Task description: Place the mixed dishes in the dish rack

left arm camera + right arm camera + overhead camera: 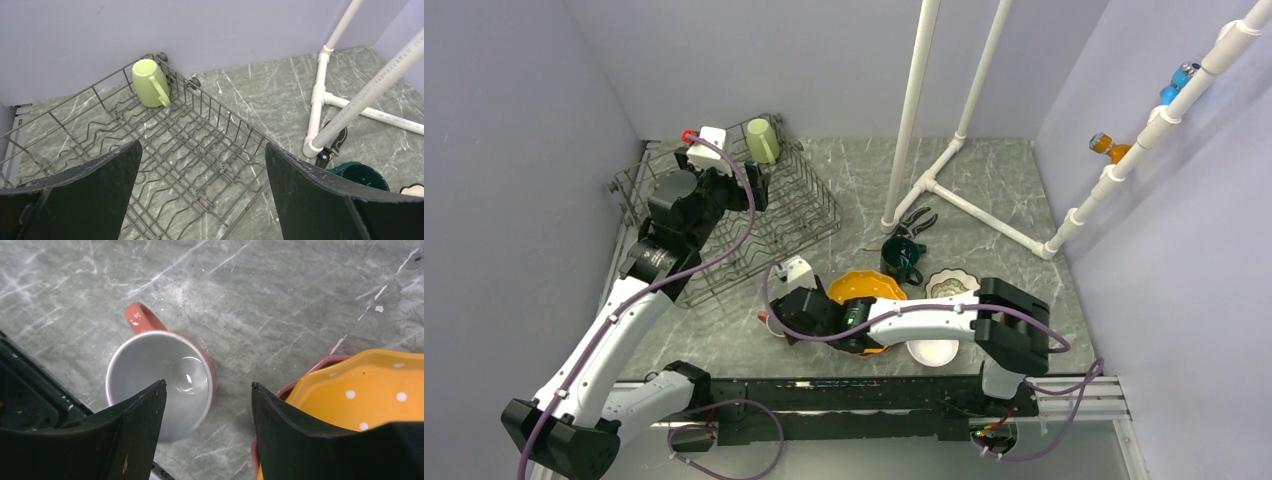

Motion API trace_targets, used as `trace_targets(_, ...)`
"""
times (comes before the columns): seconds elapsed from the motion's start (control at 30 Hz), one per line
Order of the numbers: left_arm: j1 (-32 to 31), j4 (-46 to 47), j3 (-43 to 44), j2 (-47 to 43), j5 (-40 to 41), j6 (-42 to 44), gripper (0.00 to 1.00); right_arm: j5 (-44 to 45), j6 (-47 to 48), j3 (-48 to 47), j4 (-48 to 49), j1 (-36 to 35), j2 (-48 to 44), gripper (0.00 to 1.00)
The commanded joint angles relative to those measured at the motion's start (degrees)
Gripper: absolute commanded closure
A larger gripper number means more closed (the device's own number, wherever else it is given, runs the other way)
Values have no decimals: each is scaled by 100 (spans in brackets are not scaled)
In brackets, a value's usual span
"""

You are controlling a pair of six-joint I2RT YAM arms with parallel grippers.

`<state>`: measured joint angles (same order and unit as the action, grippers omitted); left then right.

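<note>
Lilac walls (824, 60) close in a grey marbled table (984, 190), and a white pipe frame (911, 110) stands toward the far right. The dish rack (794, 215) sits at your far left, with the pale green mug (762, 140) tilted in its far corner. Your left fingers (95, 185) hang above the rack's middle, spread wide, with only wire showing between them. Your right fingers (135, 430) are partly apart and low over the pink mug (150, 365). That mug stands upright on the table near the rack's near edge. One finger is over its mouth and the other is outside its wall, between the mug and the orange dotted plate (370, 390). A gap shows beside the outer finger, so nothing is gripped. Beyond your right arm stand the dark teal mug (902, 258) and the patterned bowl (951, 283). The pliers (914, 222) lie just past the teal mug. The white bowl (934, 352) is partly hidden under your right forearm.
</note>
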<state>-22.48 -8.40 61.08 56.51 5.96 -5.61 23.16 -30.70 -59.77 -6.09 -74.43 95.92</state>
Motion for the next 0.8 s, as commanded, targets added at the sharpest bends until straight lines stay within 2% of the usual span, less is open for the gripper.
trace_targets(0.0, -24, 95, 31, 21, 147, -17, 1, 568, 172, -461, 46, -132, 366, 37)
trace_targets(0.17, -21, 72, 35, 119, 143, -45, 1, 705, 71, -579, -53, -180, 571, 46)
trace_targets(0.47, -27, 12, 92, 254, 104, -71, 1, 891, 100, -594, -92, -278, 599, 79)
trace_targets(0.7, -22, -11, 110, 315, 22, -97, 1, 1137, 204, -422, 25, -293, 327, 100)
trace_targets(0.77, -22, -19, 135, 353, -46, -120, 1, 1266, 279, -334, 76, -303, 100, 100)
